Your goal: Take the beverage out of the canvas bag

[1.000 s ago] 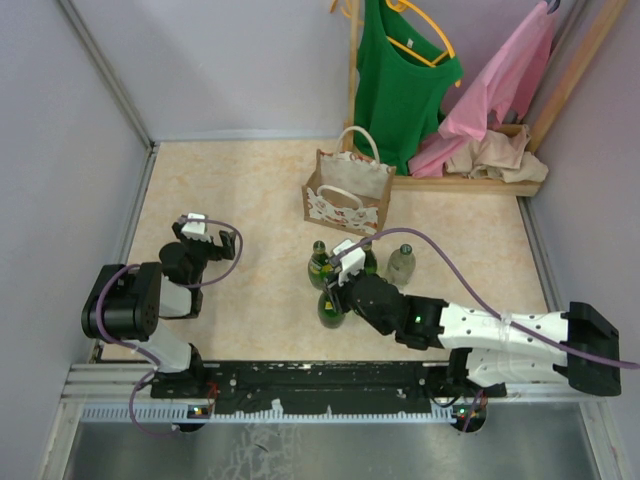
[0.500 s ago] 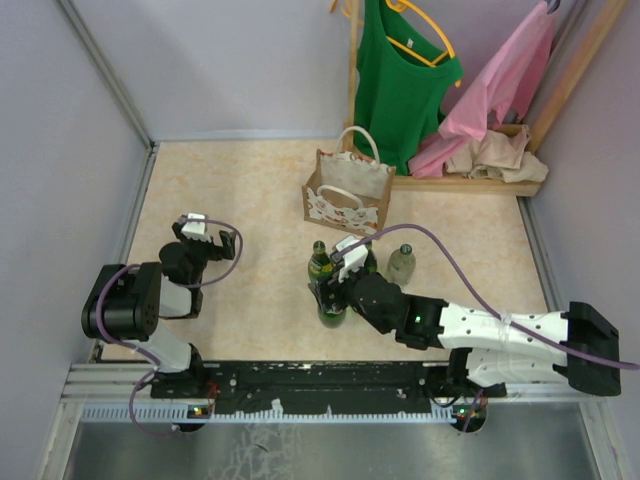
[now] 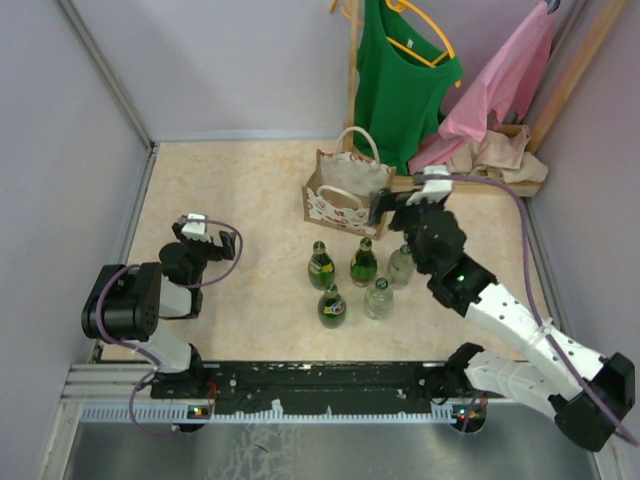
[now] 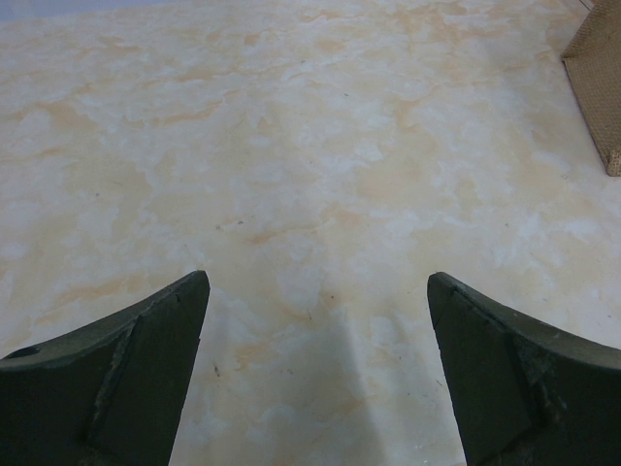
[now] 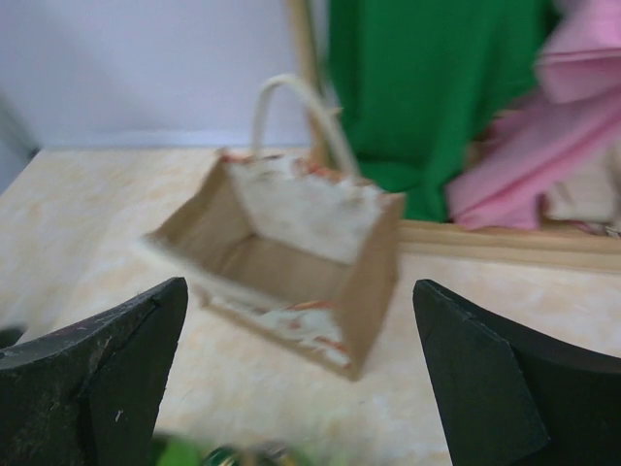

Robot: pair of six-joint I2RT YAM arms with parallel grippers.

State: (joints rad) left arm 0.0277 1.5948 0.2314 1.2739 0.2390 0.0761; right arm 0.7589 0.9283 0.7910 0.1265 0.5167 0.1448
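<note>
The canvas bag [image 3: 345, 193] stands upright at the back of the floor, tan with a white patterned front and looped handles. In the right wrist view the canvas bag [image 5: 291, 257] is blurred, and its open top shows only bare lining. Several beverage bottles stand in front of it: three green ones [image 3: 331, 305] and two clear ones [image 3: 378, 298]. My right gripper [image 3: 390, 213] hovers open beside the bag's right end, above the bottles, holding nothing [image 5: 299, 291]. My left gripper [image 3: 195, 236] rests open at the left over bare floor [image 4: 318, 282].
A wooden clothes rack base [image 3: 470, 183] lies behind the bag, with a green top [image 3: 400, 75] and pink cloth [image 3: 495, 95] hanging over it. Grey walls close in the left, back and right sides. A corner of the bag [image 4: 597, 87] shows in the left wrist view.
My right gripper opened and let go of the front green bottle, then swung up and back toward the bag. A clear bottle that the arm covered now shows. The left arm stayed still.
</note>
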